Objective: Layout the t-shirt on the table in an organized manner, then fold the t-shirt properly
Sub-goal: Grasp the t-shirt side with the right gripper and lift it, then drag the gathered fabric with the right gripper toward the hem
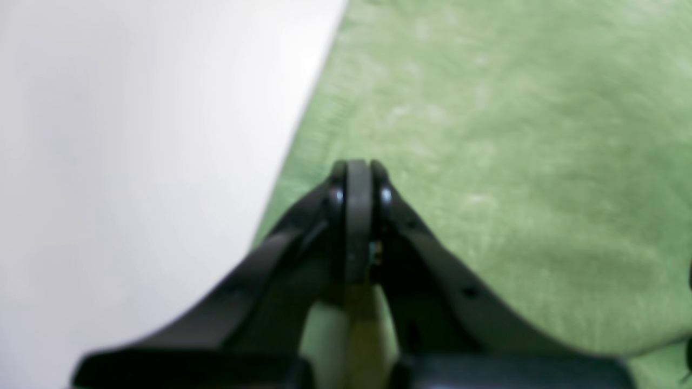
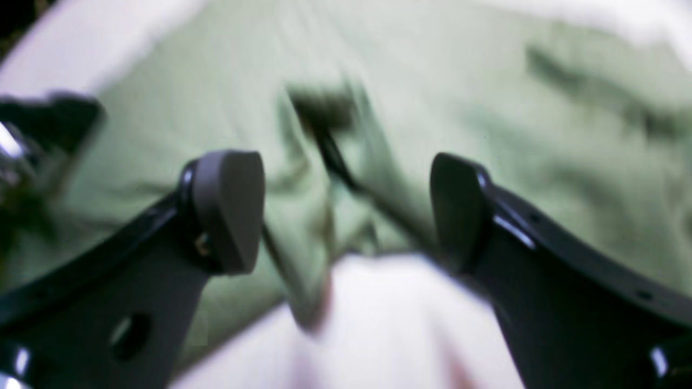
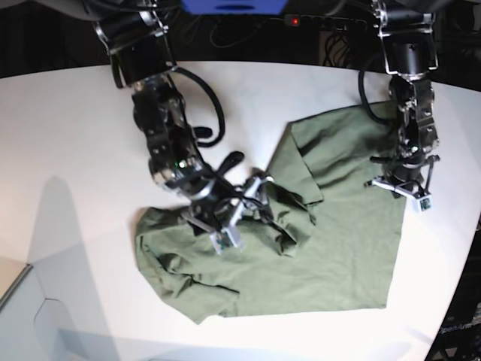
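Most of the white table [image 3: 68, 135] is left bare, the crumpled t-shirt [image 3: 338, 241] spread toward four o'clock. Dark surroundings are seen at twelve. The right gripper [image 2: 346, 210] is spread wide over folds; the left gripper [image 1: 358, 173] is pressed closed, empty, at the shirt's edge.

The t-shirt [image 3: 331, 241] is looking like soft matt cotton cloth, a little fuzzy in the left wrist view. The tabletop [image 3: 68, 135] is showing a smooth white surface with faint sheen. The right tool [image 2: 346, 210] is wearing matt grey pads [image 2: 230, 208] on glossy black plastic.
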Controlling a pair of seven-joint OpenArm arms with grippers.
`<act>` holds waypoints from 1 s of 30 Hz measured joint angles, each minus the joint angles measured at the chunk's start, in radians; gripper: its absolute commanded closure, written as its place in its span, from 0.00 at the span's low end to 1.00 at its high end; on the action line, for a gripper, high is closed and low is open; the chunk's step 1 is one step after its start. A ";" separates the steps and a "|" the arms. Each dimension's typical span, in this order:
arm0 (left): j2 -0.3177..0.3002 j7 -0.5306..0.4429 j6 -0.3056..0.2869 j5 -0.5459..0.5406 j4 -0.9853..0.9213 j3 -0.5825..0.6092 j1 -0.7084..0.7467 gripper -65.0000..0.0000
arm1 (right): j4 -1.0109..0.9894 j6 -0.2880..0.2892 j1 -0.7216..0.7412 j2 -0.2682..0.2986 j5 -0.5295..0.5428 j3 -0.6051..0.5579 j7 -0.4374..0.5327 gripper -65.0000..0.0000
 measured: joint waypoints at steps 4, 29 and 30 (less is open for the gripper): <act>-0.006 0.000 0.001 0.000 0.000 -0.001 0.000 1.00 | -0.004 0.000 -0.097 0.003 -0.002 0.016 0.006 0.26; -0.004 -0.043 -0.002 -0.003 0.004 -0.001 0.034 1.00 | -0.226 0.000 -0.022 -0.058 0.003 -0.017 0.079 0.82; -0.005 -0.042 -0.002 -0.003 0.004 -0.001 0.034 1.00 | -0.237 0.000 -0.019 -0.058 0.002 -0.016 0.079 0.92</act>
